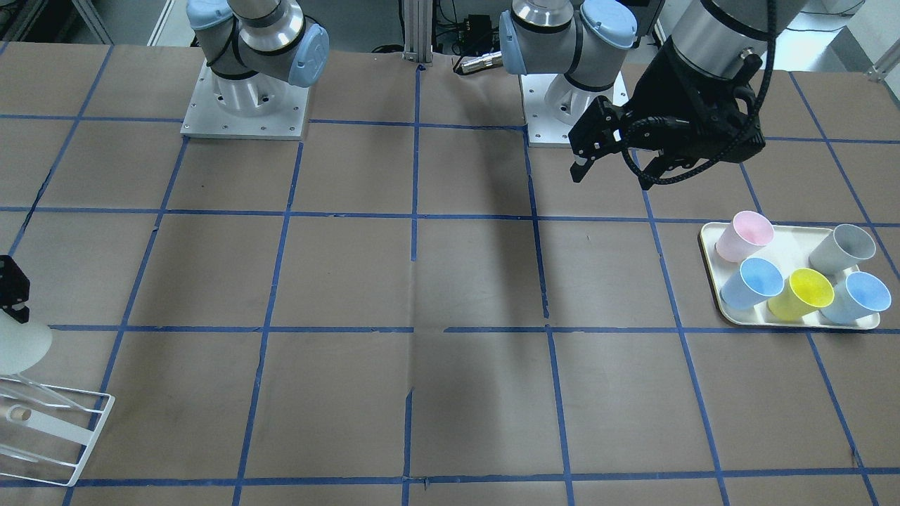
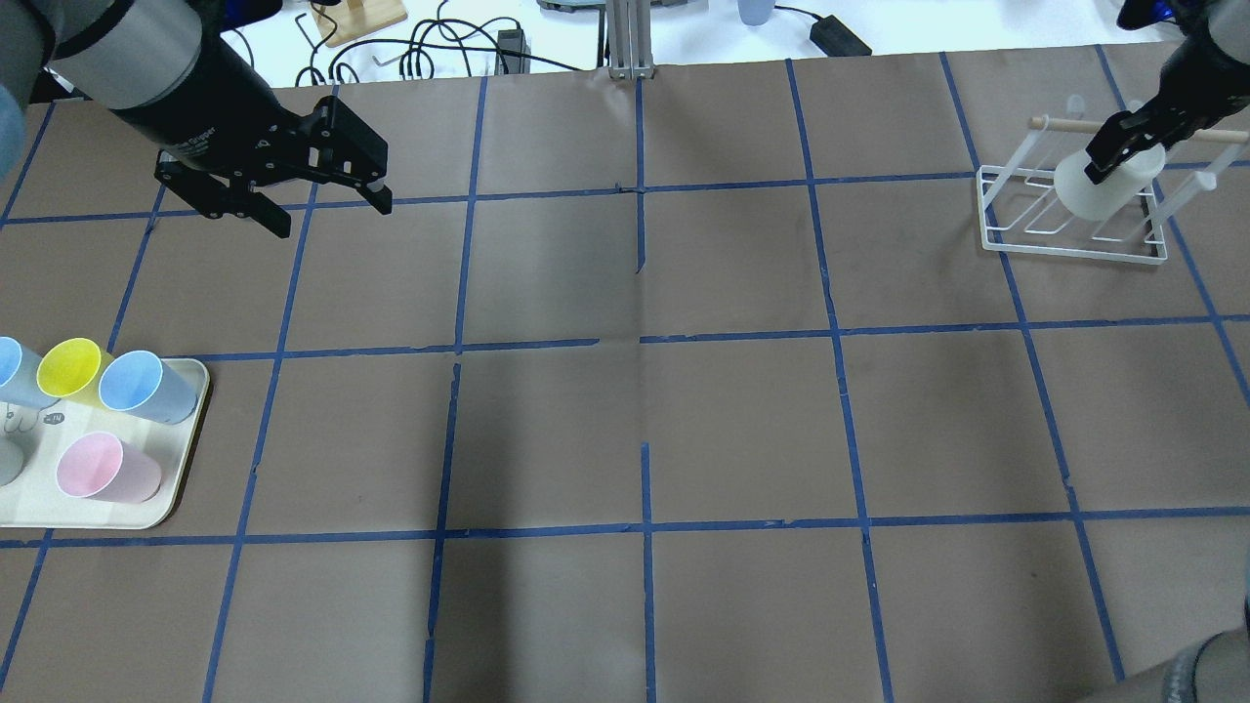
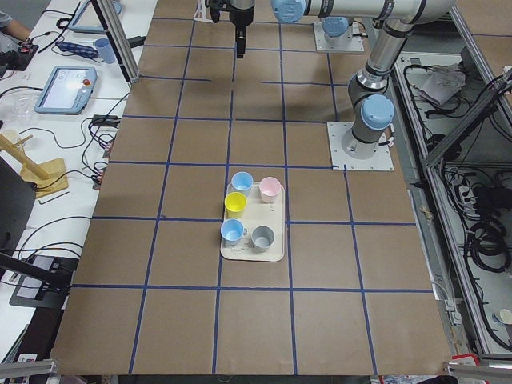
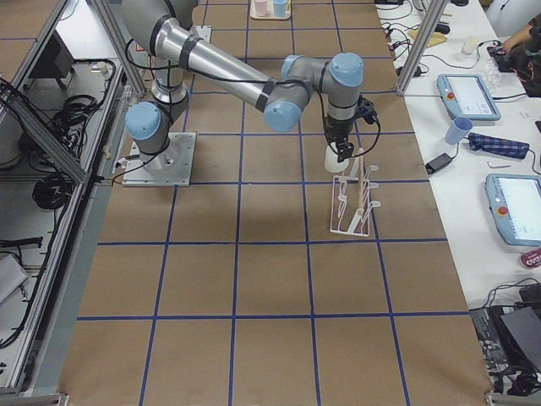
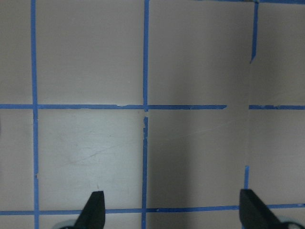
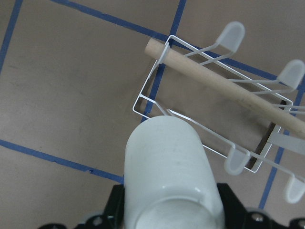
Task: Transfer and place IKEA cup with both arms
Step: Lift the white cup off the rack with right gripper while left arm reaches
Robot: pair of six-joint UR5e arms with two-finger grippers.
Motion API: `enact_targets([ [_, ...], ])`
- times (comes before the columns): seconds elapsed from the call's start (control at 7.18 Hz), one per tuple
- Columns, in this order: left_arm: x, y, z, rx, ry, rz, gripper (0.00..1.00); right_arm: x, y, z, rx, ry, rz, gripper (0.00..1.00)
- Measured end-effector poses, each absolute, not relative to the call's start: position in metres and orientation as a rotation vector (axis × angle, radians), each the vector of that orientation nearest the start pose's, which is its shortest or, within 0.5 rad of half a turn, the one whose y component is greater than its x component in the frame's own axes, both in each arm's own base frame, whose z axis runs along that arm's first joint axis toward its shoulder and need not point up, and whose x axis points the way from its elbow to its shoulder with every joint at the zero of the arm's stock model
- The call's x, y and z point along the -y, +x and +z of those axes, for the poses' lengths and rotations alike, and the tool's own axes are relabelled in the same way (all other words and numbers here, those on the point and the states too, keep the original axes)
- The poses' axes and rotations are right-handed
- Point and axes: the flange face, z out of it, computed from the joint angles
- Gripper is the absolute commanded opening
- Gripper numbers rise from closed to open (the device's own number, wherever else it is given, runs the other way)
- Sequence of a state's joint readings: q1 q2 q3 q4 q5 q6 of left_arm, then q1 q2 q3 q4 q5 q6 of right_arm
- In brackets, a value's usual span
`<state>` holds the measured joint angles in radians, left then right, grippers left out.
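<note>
The white IKEA cup (image 2: 1096,192) is held in my right gripper (image 2: 1123,151) over the white wire rack (image 2: 1074,250) at the table's far right. In the right wrist view the cup (image 6: 167,167) fills the space between the fingers, above the rack (image 6: 157,81) and its wooden rod (image 6: 214,81). It also shows at the left edge of the front view (image 1: 17,344). My left gripper (image 2: 334,220) is open and empty, held above bare table at the far left; its fingertips (image 5: 93,210) show over blue tape lines.
A cream tray (image 2: 186,459) on the robot's left holds several cups: pink (image 2: 103,469), yellow (image 2: 70,368), blue (image 2: 146,386) and grey (image 1: 840,247). Brown paper with a blue tape grid covers the table. Cables and tablets lie beyond the far edge.
</note>
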<state>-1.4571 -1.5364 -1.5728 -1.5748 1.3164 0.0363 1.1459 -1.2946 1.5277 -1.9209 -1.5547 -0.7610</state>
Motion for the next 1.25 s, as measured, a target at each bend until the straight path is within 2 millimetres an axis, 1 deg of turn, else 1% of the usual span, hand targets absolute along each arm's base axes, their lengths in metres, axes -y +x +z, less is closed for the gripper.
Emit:
enact_targets([
  [0.28, 0.498, -0.084, 0.494, -3.595, -0.255, -0.041, 1.0, 0.588, -0.119, 0.428, -3.155, -0.572, -0.154, 0.13],
  [0.42, 0.498, -0.082, 0.485, -3.73, -0.342, -0.024, 1.0, 0.579, -0.105, 0.441, -3.12, -0.609, -0.159, 0.13],
  [0.56, 0.496, -0.087, 0.474, -3.862, -0.419, -0.003, 1.0, 0.571, -0.084, 0.45, -3.039, -0.636, -0.171, 0.13],
  [0.7, 0.494, -0.095, 0.465, -3.968, -0.475, 0.018, 1.0, 0.566, -0.064, 0.452, -2.926, -0.637, -0.181, 0.13],
  [0.84, 0.494, -0.103, 0.459, -4.066, -0.526, 0.041, 1.0, 0.562, -0.044, 0.451, -2.777, -0.599, -0.187, 0.13],
  [1.11, 0.493, -0.126, 0.446, -4.281, -0.587, 0.074, 1.0, 0.55, -0.01, 0.453, -2.464, -0.452, -0.185, 0.13],
  [1.25, 0.492, -0.134, 0.438, -4.378, -0.59, 0.04, 1.0, 0.544, 0.004, 0.457, -2.318, -0.36, -0.172, 0.13],
])
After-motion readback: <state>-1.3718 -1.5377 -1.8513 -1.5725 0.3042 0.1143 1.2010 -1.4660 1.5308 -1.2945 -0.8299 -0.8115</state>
